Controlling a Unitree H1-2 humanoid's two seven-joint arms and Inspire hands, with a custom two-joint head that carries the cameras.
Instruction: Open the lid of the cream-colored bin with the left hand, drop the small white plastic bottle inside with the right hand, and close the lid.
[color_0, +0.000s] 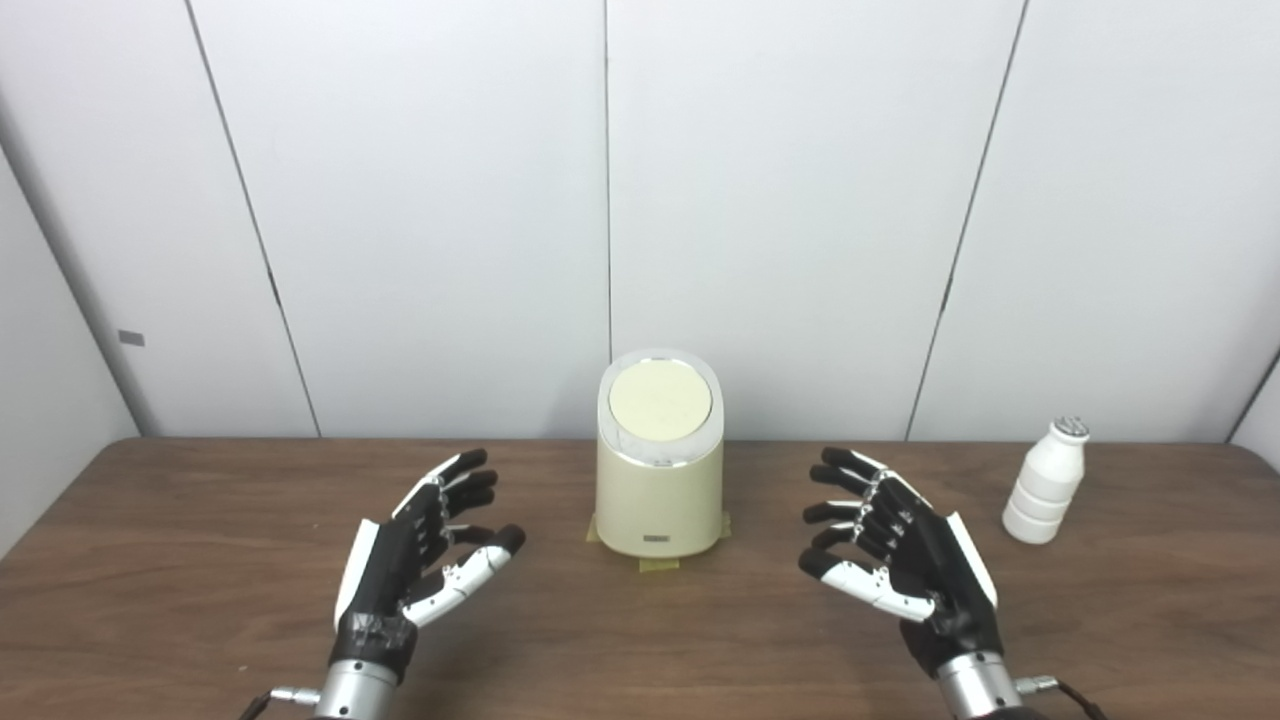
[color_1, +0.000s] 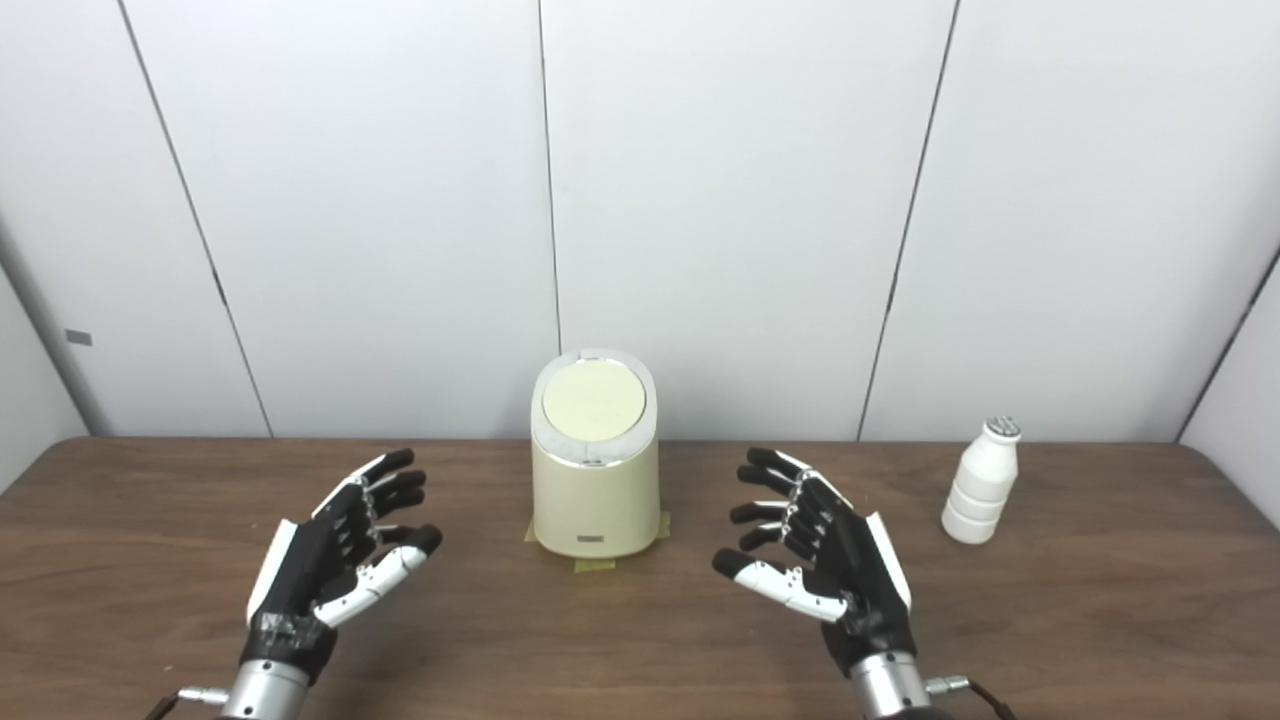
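**Both hands empty, bin shut**

Pale panelled wall (color_0: 450, 200) backs my dark brown wooden table (color_0: 640, 640). The cream-colored cylindrical plastic bin (color_0: 659, 500) stands at center, its round lid (color_0: 660, 399) down. My left hand (color_0: 420, 545) and right hand (color_0: 900, 555) flank it, fingers spread, holding nothing. The small white ribbed plastic bottle (color_0: 1046, 485) stands upright far right.

Lidded cream bin (color_0: 659, 480) between two empty spread hands, bottle (color_0: 1046, 482) far right.

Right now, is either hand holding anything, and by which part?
Nothing is held. The left hand and right hand are both open above the table, apart from the bin and bottle.
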